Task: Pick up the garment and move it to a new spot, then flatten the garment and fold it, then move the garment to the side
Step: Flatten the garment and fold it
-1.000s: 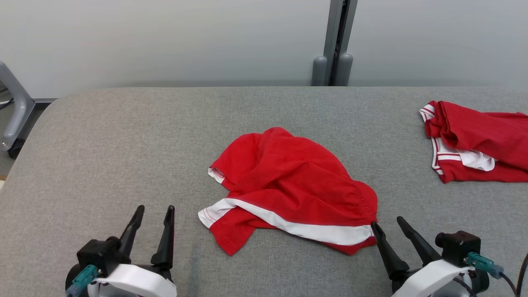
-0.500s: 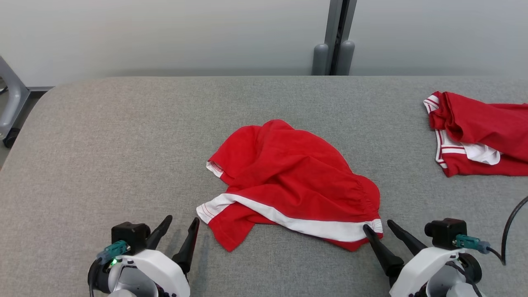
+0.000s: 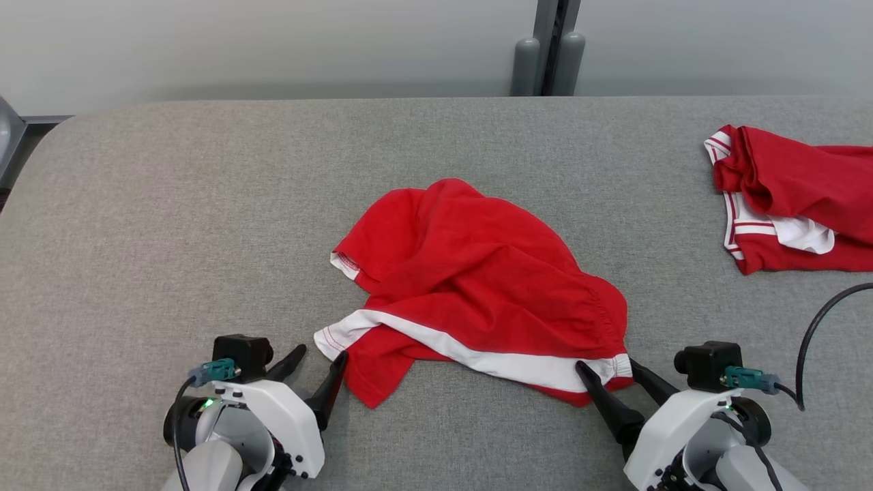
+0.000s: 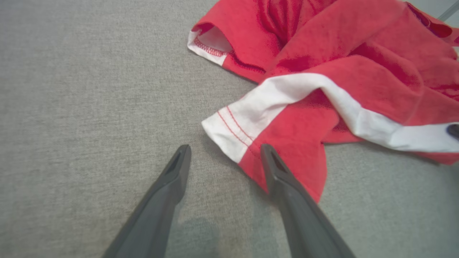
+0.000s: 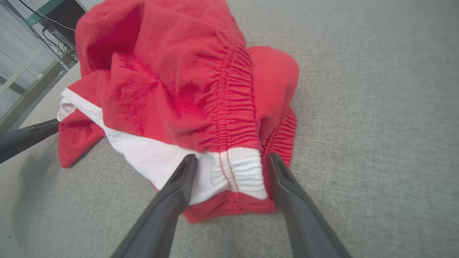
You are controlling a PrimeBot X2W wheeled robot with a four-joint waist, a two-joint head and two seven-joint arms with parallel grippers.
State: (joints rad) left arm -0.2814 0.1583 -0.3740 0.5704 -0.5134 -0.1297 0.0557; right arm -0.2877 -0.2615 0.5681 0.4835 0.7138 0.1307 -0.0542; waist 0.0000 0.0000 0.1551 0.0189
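A crumpled pair of red shorts with a white side stripe, the garment (image 3: 477, 286) (image 4: 322, 71) (image 5: 186, 89), lies in the middle of the grey table (image 3: 170, 225). My left gripper (image 3: 319, 361) (image 4: 224, 157) stands open at the garment's near left corner, its right finger touching the red hem and the white hem corner between the fingertips. Open too, my right gripper (image 3: 607, 372) (image 5: 232, 165) straddles the white end of the elastic waistband at the near right corner. Neither gripper has closed on the cloth.
A second red and white garment (image 3: 791, 198) lies at the table's far right. A grey post (image 3: 545, 48) stands behind the table's far edge. A black cable (image 3: 815, 327) loops near my right wrist. Bare grey table lies to the left.
Both grippers have advanced to the garment's near corners, the left one moving right to the hem, the right one sliding around the waistband. The head camera tilted down, shifting the whole picture.
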